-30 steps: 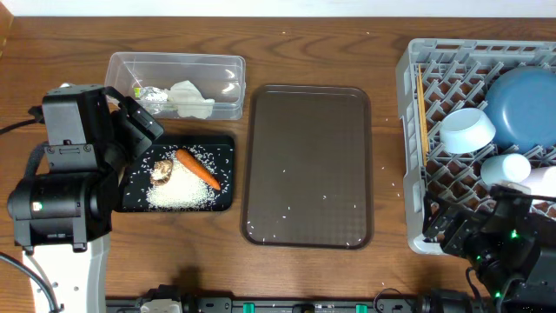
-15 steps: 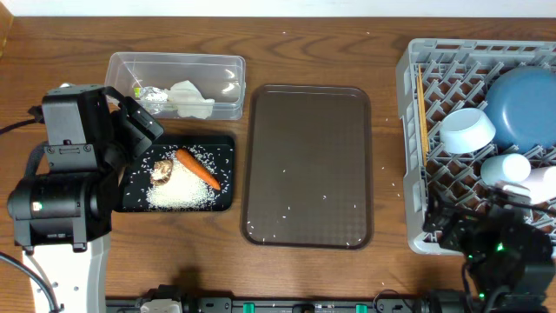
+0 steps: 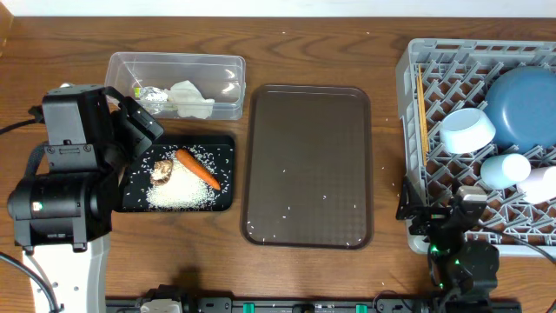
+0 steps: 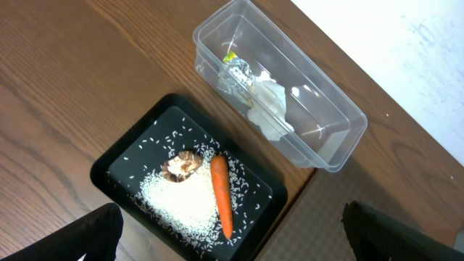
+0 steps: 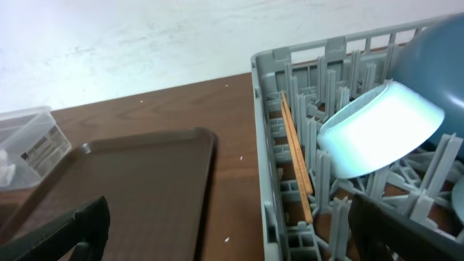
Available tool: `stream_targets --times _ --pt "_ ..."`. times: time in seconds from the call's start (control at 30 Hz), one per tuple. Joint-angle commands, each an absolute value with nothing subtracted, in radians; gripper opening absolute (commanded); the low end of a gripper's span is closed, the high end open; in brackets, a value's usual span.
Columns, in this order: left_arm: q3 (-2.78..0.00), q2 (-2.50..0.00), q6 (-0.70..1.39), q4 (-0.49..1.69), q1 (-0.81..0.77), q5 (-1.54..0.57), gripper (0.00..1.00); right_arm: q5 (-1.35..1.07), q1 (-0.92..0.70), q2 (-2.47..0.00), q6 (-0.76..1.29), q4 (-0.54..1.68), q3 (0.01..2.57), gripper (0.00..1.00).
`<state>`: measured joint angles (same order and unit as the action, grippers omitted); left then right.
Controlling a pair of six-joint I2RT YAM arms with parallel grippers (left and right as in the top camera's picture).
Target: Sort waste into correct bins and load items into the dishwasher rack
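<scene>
White rice, a brown lump and a carrot lie in the black tray. The clear tub behind it holds the snack wrapper and crumpled paper. In the grey rack sit the blue plate, white bowl, light-blue cup, pinkish cup and chopsticks. My left gripper hangs open and empty above the tray's back left corner. My right gripper is open and empty by the rack's front left corner.
The flat brown serving tray lies in the middle of the table with a few stray rice grains on it. A narrow strip of bare wood separates it from the rack's left wall.
My right arm has slid left along the rack's front edge and come down lower. The left arm and all objects are unchanged.
</scene>
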<state>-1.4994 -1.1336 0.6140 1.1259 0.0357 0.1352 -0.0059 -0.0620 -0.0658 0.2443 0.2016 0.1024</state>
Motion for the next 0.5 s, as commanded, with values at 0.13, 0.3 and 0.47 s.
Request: stream_targets --times 0.13,0.3,0.47 --pt "-1.503 -1.136 0.615 1.129 0.034 0.15 0.98 -0.03 0.011 -0.006 0.226 0.142 0.039 0.99" --pt "-1.503 -1.136 0.615 1.129 0.034 0.15 0.98 -0.039 0.089 -0.006 0.219 0.071 0.005 0.99" --pt "-1.503 -1.136 0.615 1.129 0.034 0.15 0.98 -0.034 0.102 -0.005 0.09 0.055 0.005 0.99"
